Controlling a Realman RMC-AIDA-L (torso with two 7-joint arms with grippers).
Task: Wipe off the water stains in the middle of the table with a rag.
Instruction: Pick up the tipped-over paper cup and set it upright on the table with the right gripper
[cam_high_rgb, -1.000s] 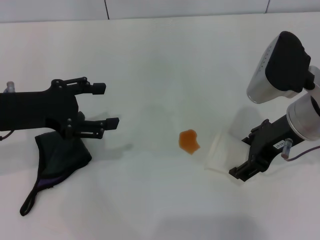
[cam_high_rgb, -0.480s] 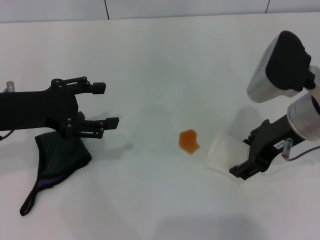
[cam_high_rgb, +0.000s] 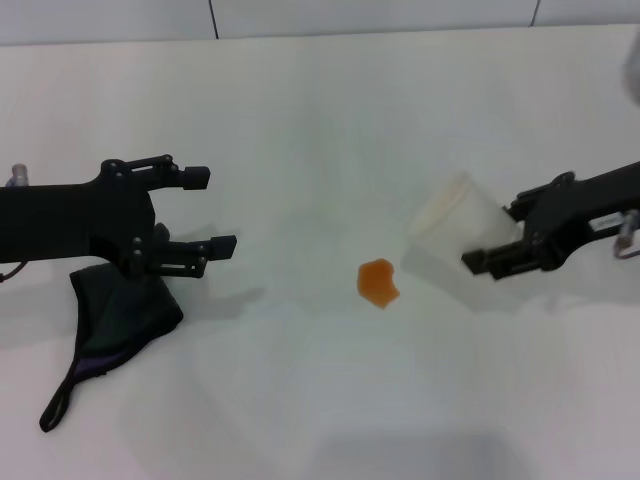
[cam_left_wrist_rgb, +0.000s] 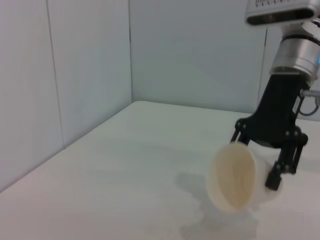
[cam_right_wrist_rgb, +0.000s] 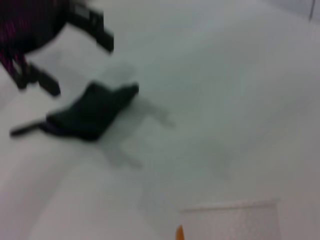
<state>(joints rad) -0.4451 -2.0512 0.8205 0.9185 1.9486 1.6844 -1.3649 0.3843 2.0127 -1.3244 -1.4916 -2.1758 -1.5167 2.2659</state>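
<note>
The water stains (cam_high_rgb: 378, 282) form one small orange blotch in the middle of the white table (cam_high_rgb: 320, 110). The black rag (cam_high_rgb: 125, 310) lies crumpled at the left, its loop strap trailing toward the front edge. Just above it hovers my left gripper (cam_high_rgb: 213, 210), open and empty, pointing at the blotch. My right gripper (cam_high_rgb: 500, 235) is shut on a white paper cup (cam_high_rgb: 452, 225), held tilted right of and behind the blotch. The left wrist view shows the cup (cam_left_wrist_rgb: 232, 177) mouth-on. In the right wrist view the rag (cam_right_wrist_rgb: 90, 112) and a sliver of the stain (cam_right_wrist_rgb: 178, 231) appear.
A wall (cam_left_wrist_rgb: 90, 75) runs along the table's far side and one end. The table's back edge (cam_high_rgb: 320, 36) lies at the top of the head view. Bare white surface surrounds the blotch.
My right arm has swung, carrying the cup from the right front of the blotch to farther back. The left arm and the rag have stayed put.
</note>
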